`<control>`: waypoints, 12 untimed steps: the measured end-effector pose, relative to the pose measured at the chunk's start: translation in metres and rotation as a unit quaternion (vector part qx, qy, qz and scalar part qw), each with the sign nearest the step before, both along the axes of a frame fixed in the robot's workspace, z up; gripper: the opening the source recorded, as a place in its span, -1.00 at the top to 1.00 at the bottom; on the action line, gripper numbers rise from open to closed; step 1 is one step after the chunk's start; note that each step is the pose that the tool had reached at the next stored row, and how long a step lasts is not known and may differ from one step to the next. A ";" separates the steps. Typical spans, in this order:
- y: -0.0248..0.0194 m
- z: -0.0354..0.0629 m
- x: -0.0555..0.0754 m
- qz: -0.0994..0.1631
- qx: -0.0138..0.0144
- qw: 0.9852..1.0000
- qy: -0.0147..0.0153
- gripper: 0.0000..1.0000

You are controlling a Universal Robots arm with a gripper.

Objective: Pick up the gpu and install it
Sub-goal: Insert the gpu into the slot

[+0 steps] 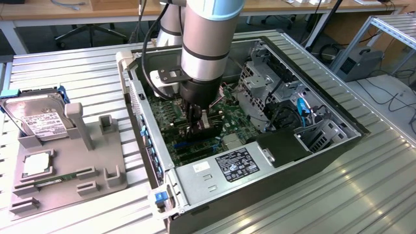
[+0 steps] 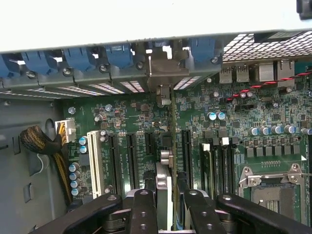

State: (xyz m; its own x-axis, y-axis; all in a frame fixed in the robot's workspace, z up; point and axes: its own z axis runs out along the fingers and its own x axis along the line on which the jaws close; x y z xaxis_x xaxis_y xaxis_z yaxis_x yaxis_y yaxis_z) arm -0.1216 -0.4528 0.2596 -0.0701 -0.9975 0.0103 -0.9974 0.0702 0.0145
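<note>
A ribbed metal table carries an open PC case, with desks and chairs in the room behind. At the exterior view's left, a grey holder keeps a hard drive and a memory stick. The arm reaches deep into the case between the wall and the drive cage. Its gripper is clamped on the gpu, held edge-on over the motherboard slots, bracket at the rear wall.

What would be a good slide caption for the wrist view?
Gripper holds the gpu on edge above the motherboard, its metal bracket near the case's rear slot openings.
</note>
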 end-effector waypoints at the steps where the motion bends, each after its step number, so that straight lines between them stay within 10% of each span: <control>1: 0.0000 0.0000 0.000 0.000 0.000 1.000 0.000 0.47; 12: 0.0000 0.0015 0.000 0.002 0.000 1.000 0.000 0.47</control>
